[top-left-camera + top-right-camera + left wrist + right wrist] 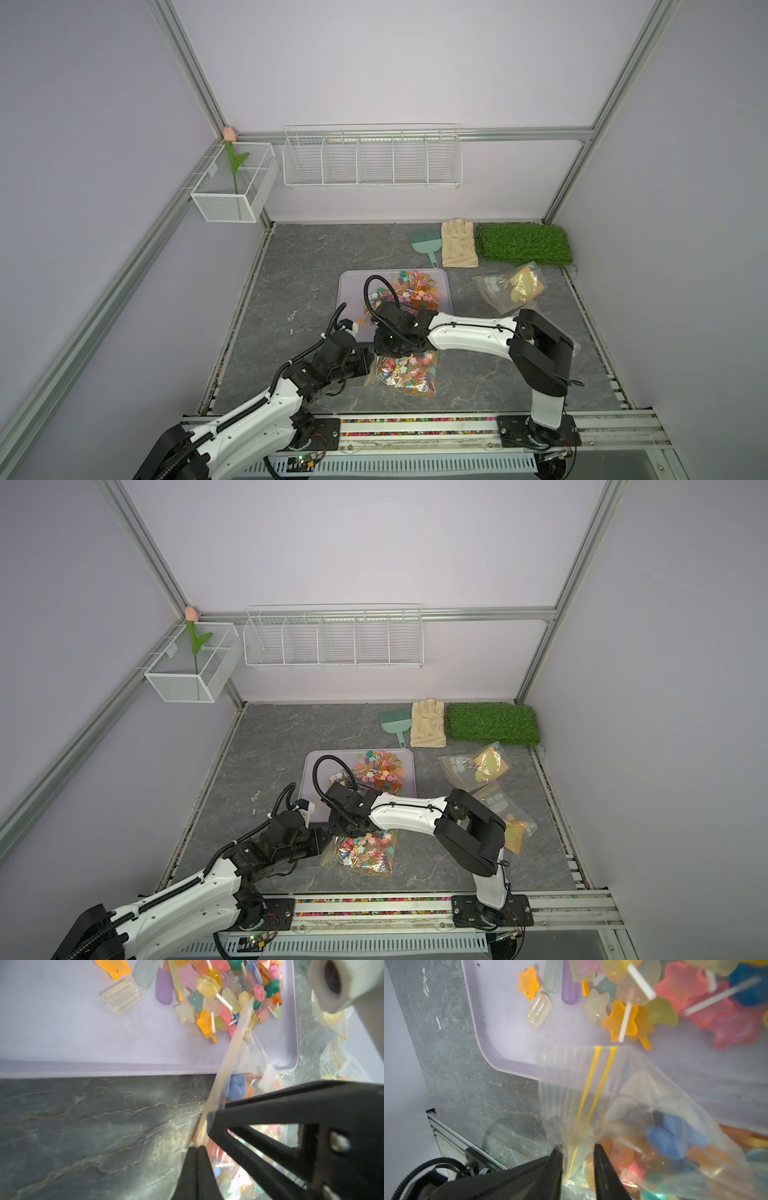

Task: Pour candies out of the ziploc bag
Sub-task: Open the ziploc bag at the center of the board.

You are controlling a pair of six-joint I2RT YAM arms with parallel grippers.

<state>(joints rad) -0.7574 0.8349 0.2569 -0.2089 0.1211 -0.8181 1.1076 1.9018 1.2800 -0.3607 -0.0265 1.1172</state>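
1. Along the far edge of the grey marbled tabletop (291, 270) you had a small teal plastic brush (424, 243), a beige fabric glove (457, 245) and a green artificial-grass mat (521, 243), side by side and well apart from the work.
2. Right of the tray lay other clear bags with yellow contents (515, 286). The right arm's wrist covered the tray's near edge in both top views.
3. On the wall, a white mesh basket (249, 199) held a fake pink tulip (230, 134); a white wire rack (372, 160) hung beside it.
4. The flat lavender plastic tray (351, 299) held a loose pile of multicoloured star and flower candies (415, 291) on white sticks, in its far right part.
5. The clear ziploc bag (405, 374), with many candies inside, lay on the tabletop just beside the tray's near edge, its yellow-striped mouth over that rim.
6. Your left gripper (196, 1148) was pinched together on the bag's edge.
7. Your right gripper (577, 1152) had its jaws apart, the zip strip between them.
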